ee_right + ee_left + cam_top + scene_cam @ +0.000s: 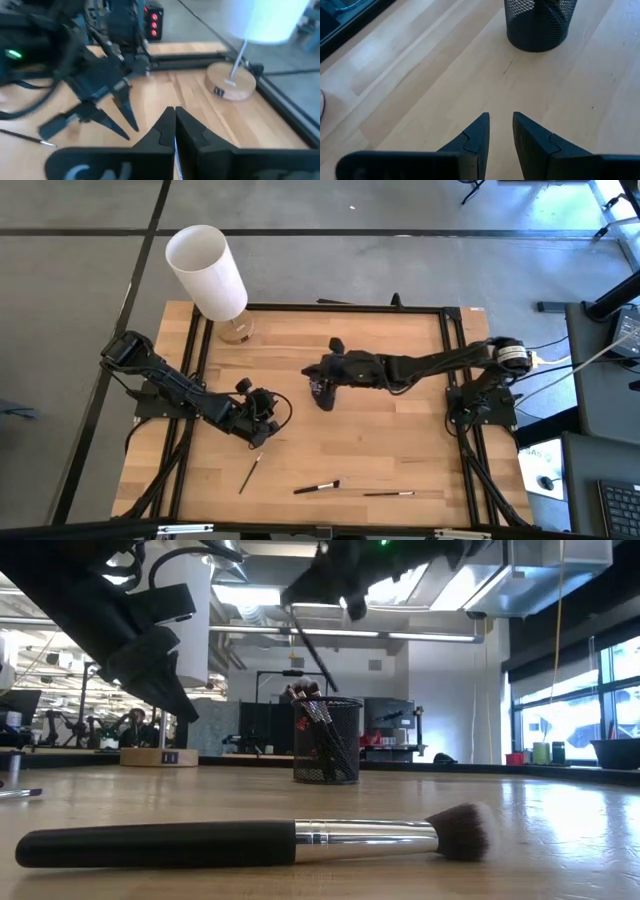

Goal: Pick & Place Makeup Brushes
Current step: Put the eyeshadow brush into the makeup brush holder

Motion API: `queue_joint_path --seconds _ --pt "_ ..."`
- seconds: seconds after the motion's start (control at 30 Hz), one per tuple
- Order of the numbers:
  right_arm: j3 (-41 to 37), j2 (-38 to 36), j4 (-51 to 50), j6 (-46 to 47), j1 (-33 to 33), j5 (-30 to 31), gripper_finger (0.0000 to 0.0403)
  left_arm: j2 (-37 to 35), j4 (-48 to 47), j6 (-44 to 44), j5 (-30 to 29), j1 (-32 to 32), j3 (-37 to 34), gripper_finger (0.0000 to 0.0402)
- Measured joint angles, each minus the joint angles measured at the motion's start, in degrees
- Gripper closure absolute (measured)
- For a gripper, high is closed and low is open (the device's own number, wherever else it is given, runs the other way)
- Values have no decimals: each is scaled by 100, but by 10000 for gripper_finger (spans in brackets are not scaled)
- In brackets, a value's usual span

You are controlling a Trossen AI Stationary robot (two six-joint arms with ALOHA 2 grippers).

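Note:
A black mesh cup point(322, 393) point(326, 740) stands mid-table with several makeup brushes upright in it. Three makeup brushes lie flat near the front edge point(250, 473) point(317, 487) point(388, 494); one fills the low view's foreground point(250, 840). My right gripper point(322, 370) point(174, 109) hovers just above the cup, pointing toward the table's left, shut on a thin dark brush. My left gripper point(262, 408) point(501, 117) is open a short way left of the cup. It slants down over bare wood with nothing between its fingers. My right gripper pinches a thin makeup brush between its two fingers; in its wrist view only a bright sliver point(174, 145) shows in the slit. The fingers point nearly level, from the table's right. The dark stick point(312, 645) slants down from the gripper toward the cup, clear of the table.
A lamp with a white shade point(207, 270) and a round wooden base point(238, 330) stands at the far left corner. A black frame rail point(340, 307) runs around the table. Bare wood lies between the cup and the loose brushes.

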Motion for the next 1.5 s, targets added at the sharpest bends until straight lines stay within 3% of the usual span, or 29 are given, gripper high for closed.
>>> queue_joint_path --seconds 0.13,0.27,0.5,0.6,0.73,0.87,1.07,1.33,1.5 --pt "-23 181 126 271 16 359 401 0 -9 -10 5 -42 0 320" --pt "-671 157 1119 333 76 902 397 0 -96 -12 1 -118 0 320" --pt "-1864 48 2608 1035 -58 582 378 0 -160 -32 -140 -216 0 320" --pt "-2071 51 2623 1331 -147 450 353 0 -163 -28 -223 -216 0 320" --pt "-2105 48 2585 1368 -252 310 303 0 -160 234 -764 -217 0 320" --pt "-2109 18 2836 966 -279 405 258 -40 -254 875 -678 -186 53 320" --pt "-2109 -452 2959 304 -279 787 241 -243 -1810 930 590 -76 719 320" --pt "-2105 -1238 1839 545 -279 396 244 -503 -4347 1066 3686 -94 1105 320" --pt "-2103 -1231 1186 878 -258 36 244 -540 -4825 1343 4125 -249 718 320"
